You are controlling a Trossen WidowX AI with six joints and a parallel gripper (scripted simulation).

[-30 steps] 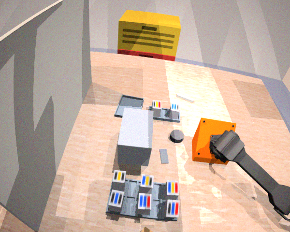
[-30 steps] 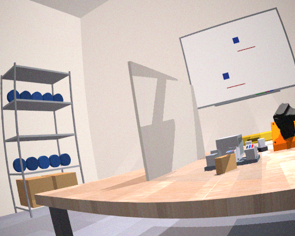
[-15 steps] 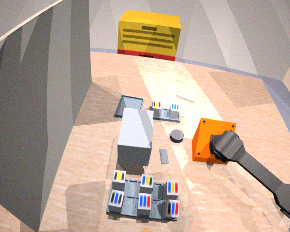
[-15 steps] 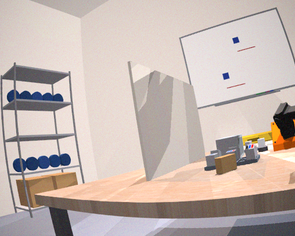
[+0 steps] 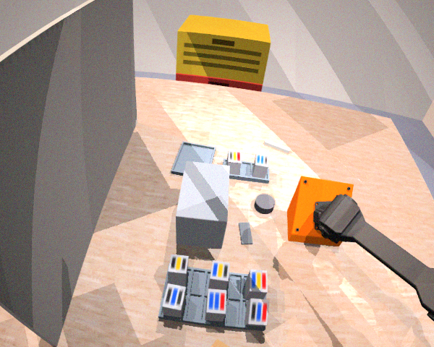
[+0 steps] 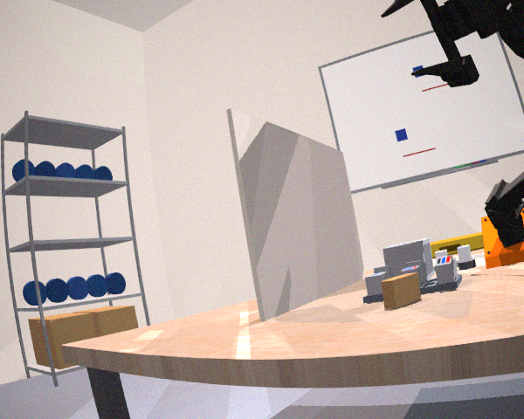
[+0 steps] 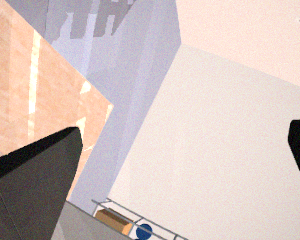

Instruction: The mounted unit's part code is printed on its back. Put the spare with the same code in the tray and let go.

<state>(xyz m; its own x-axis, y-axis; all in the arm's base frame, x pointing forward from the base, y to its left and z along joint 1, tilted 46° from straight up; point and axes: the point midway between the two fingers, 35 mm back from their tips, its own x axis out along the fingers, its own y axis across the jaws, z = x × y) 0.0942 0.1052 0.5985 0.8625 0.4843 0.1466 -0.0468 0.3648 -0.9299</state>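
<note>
My gripper (image 6: pixel 398 44) (image 7: pixel 185 134) is wide open and empty, high above the table. A grey box (image 5: pixel 202 202) (image 6: pixel 404 259), possibly the mounted unit, shows no code on its visible faces. The flat tray (image 5: pixel 192 158) behind it holds nothing visible. The front rack (image 5: pixel 198 296) holds several striped spares, including blue-blue-red (image 5: pixel 216 299), black-blue-red (image 5: pixel 257 311), black-blue-black (image 5: pixel 173 295), blue-yellow-black (image 5: pixel 220 270) and blue-yellow-red (image 5: pixel 258 280). The back rack (image 5: pixel 247 177) holds black-yellow-red (image 5: pixel 234 155) and blue-blue-black (image 5: pixel 262 160) spares. The unit's back code is hidden.
A tall grey panel (image 5: pixel 98 112) (image 6: pixel 307 225) stands left of the racks. A dark disc (image 5: pixel 265 203), a small grey plate (image 5: pixel 245 233) and a white strip (image 5: pixel 277 146) lie on the table. An orange block (image 5: pixel 303 202) (image 6: pixel 510 259) is at the right; a brown block (image 6: pixel 400 291) stands near the front rack.
</note>
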